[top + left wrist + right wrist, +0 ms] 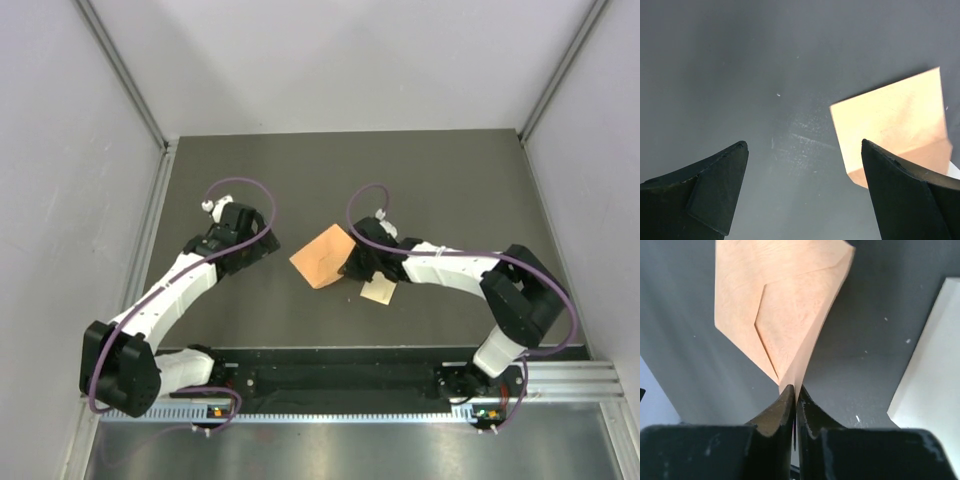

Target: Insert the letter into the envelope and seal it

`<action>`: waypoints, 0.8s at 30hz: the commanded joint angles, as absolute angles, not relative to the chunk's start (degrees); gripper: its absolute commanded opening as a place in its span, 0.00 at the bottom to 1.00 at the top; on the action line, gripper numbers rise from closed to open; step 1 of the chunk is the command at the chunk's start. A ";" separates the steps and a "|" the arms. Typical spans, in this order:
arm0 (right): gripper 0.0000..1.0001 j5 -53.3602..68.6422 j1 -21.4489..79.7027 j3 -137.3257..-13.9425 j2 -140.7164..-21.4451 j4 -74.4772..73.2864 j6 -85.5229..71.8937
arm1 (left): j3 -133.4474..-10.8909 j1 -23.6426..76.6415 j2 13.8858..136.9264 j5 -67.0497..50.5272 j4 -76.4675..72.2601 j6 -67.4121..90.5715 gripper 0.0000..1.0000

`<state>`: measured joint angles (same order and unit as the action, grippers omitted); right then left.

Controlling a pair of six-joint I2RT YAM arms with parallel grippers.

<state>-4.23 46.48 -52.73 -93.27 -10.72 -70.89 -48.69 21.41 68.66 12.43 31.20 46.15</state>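
While the right tool (795, 392) was clamped on a corner of the orange envelope (322, 256), the left tool (803, 144) hovered, jaws apart; the letter (379, 291) lay outside it on the table (450, 180), not yet inserted or sealed.

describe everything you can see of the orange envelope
The envelope is a small, plain orange paper rectangle with a pointed triangular flap folded flat against its body. It sits turned cornerwise on the dark table. The right claw is shut on one corner, where the paper bows and looks slightly lifted. The left claw stands open nearby, not touching it.
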 commanded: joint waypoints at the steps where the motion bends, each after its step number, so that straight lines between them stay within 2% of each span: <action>1: 0.02 -5.19 46.76 -59.84 -93.95 -13.09 -59.01 | -47.20 19.95 66.18 11.08 28.39 43.59 0.99; 7: 0.00 6.65 42.81 -68.81 -97.19 -18.54 -30.71 | -45.53 17.67 66.97 6.69 26.72 43.24 0.99; 11: 0.00 24.67 35.79 -83.89 -106.68 -35.30 -12.01 | -44.47 16.88 67.85 2.56 24.26 42.63 0.99; 13: 0.00 33.25 34.02 -86.21 -109.93 -38.84 -6.88 | -44.12 16.79 68.46 0.28 22.95 42.36 0.99; 17: 0.00 35.17 32.52 -94.54 -115.90 -48.49 4.72 | -42.81 16.79 70.05 -3.33 20.40 41.84 0.99; 22: 0.09 35.23 30.51 -100.89 -122.95 -53.96 6.16 | -43.59 16.79 74.96 -7.90 19.08 42.10 0.99; 24: 0.21 35.16 29.97 -101.60 -123.40 -53.18 4.40 | -44.03 16.79 76.54 -8.87 18.63 42.27 0.99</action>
